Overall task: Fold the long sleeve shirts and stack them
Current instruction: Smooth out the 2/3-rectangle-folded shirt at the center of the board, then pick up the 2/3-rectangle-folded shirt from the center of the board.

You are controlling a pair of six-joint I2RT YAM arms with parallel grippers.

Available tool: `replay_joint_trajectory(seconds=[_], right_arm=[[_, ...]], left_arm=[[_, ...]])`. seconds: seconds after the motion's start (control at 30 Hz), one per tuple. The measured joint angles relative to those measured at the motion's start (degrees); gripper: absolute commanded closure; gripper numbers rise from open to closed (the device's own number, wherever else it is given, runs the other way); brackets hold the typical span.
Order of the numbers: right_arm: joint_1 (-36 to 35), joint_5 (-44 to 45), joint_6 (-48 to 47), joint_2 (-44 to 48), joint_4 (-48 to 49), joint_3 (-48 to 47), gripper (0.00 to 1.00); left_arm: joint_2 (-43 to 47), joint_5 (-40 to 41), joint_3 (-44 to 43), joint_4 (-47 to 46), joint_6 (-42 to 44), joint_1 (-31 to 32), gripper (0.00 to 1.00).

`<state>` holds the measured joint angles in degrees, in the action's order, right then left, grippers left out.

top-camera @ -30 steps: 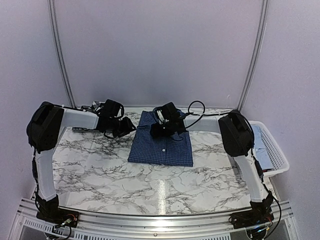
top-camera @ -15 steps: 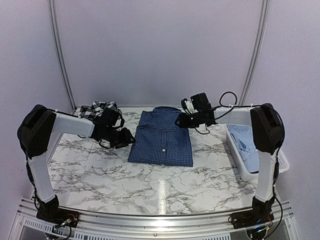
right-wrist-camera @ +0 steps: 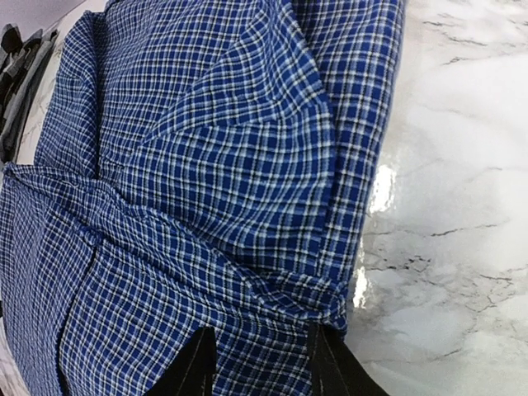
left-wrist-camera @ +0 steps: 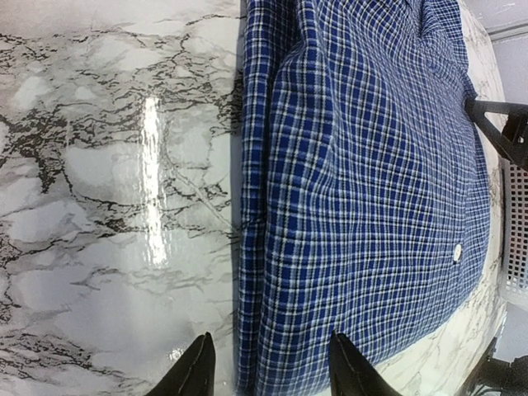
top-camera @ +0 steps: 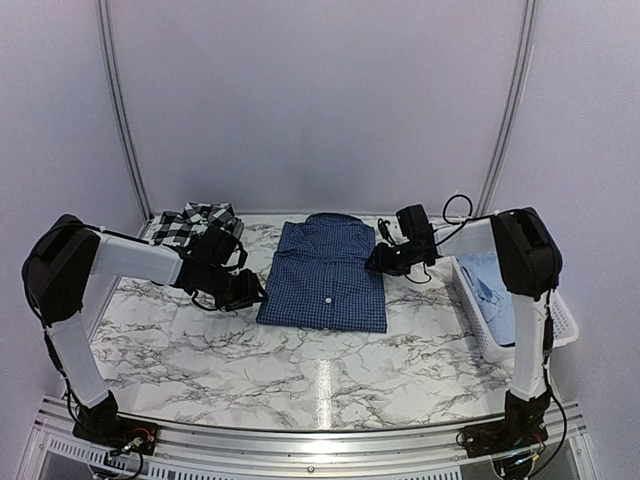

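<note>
Shirts lie in three spots on your top view: the blue shirt [top-camera: 322,278] is folded flat at the far middle of the table [top-camera: 300,370], the plaid shirt [top-camera: 195,222] is in the far left corner, and the pale shirt [top-camera: 492,285] is in the basket [top-camera: 560,325] on the right. Your left gripper [top-camera: 255,292] sits at the blue shirt's left edge, your right gripper [top-camera: 375,265] at its right edge near the collar.

On your left wrist view, the jaws stand half open astride the folded edge, clamping nothing.

On your right wrist view, the jaws are likewise half open over the opposite edge, with the cloth loose between them.
</note>
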<state>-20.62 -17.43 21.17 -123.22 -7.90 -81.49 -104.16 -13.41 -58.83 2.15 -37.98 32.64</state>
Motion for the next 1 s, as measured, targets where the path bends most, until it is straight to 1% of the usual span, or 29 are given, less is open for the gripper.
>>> replay_joint_trajectory(seconds=[0.13,0.27,0.43,0.63,0.8,0.9,1.0], right_arm=[[0.02,0.87,-0.04,1.09,-0.74,0.37,0.56],[0.2,2.1,-0.13,6.32,-2.21,4.39,0.55],[-0.09,2.56,0.22,16.52,-2.47,12.9,0.55],[-2.97,0.94,2.6,27.87,-1.51,27.74,0.55],[-8.07,-0.44,5.16,30.82,-1.84,35.67,0.56],[-10.27,-0.59,6.88,31.1,-1.73,37.66,0.57],[-10.95,0.04,8.31,32.13,-1.49,38.6,0.58]], left_arm=[[0.15,0.07,0.22,0.48,0.11,0.02,0.53],[0.15,0.44,0.22,0.92,0.11,0.35,0.57],[0.13,0.96,0.22,1.29,0.02,1.44,0.61],[0.13,2.43,1.09,2.29,-0.83,2.84,0.63],[0.28,3.43,2.4,2.32,-2.12,3.5,0.64],[0.42,3.87,2.73,1.95,-2.75,3.74,0.64],[0.48,4.07,2.78,1.9,-3.26,3.89,0.64]])
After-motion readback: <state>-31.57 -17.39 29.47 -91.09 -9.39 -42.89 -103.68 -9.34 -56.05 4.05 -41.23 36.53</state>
